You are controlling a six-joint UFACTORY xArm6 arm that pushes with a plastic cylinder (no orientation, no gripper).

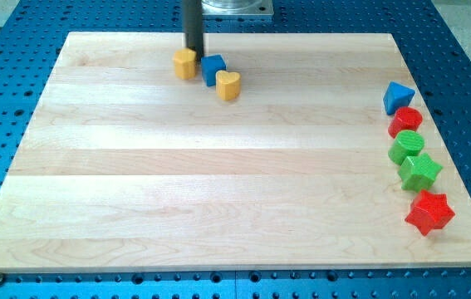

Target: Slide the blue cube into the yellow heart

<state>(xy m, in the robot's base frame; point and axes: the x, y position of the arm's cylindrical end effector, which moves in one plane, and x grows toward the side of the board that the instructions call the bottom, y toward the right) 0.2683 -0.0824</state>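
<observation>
No pincer is fitted, so none is seen spread or pressed; my tip (193, 51) is planted between the yellow block (185, 63) and the blue cube (213, 68), just up-left of the cube. The cube is seen touching the yellow heart (228, 85). A skewed push could spin it past, across the desk (218, 183).

Pale wooden table (218, 183), made of joined planks running left to right, grain faint, fills most of the view. It sits on a blue metal base (11, 100) drilled with a regular grid of small holes, visible on all sides of the wood. A grey metal plate (235, 7) shows at the view's top, centre. Light is even and soft, shadows short. No walls, floor or windows in view.
</observation>
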